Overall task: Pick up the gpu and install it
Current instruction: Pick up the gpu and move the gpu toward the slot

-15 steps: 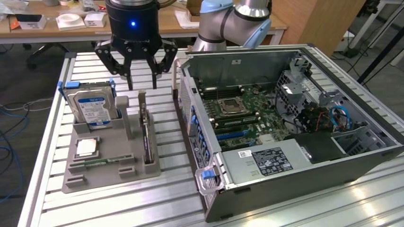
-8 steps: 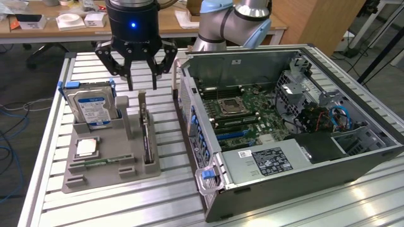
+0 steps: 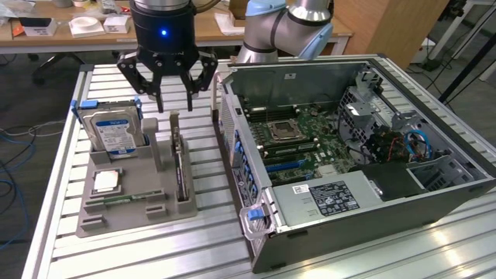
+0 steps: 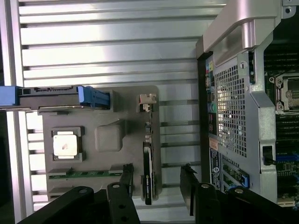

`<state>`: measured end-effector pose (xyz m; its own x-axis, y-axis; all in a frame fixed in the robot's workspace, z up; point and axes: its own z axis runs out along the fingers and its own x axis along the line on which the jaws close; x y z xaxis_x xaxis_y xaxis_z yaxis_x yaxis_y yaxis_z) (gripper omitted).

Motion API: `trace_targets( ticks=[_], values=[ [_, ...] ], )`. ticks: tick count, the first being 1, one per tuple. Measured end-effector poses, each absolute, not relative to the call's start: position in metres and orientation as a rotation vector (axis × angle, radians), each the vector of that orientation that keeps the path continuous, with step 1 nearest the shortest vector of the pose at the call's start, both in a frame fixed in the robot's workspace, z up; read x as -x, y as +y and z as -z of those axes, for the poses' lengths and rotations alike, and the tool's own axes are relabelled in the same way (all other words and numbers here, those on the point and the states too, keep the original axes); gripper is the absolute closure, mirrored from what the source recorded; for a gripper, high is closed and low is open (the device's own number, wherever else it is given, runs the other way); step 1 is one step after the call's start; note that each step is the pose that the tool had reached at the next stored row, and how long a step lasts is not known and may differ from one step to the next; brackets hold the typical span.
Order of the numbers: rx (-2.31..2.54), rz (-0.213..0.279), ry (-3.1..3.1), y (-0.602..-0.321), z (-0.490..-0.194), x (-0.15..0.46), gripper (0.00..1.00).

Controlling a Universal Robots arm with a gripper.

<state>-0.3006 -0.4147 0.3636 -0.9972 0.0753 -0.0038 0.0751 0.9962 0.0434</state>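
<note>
The black end effector (image 3: pixel 175 102), released, hangs over the thin black gpu card (image 3: pixel 180 165), which stands edgewise in the grey plastic holder (image 3: pixel 116 218) at the exterior view's left of the open computer case (image 3: pixel 333 244). Its fingers should straddle the card squarely.

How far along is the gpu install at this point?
Done: nothing yet. The gpu stands on edge in its slot of the grey holder, untouched. In hand: nothing; the open hand hovers just above the gpu. Left: both the pickup and the install, since no gpu sits in the open computer case.
</note>
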Motion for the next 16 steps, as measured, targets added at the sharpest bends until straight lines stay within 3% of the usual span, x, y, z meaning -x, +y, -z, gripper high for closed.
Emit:
trace_targets(
  ticks=[16],
  values=[
    [-0.118,-0.068,3.133,-0.4148,-0.3589,0.3006,0.47]
  ],
)
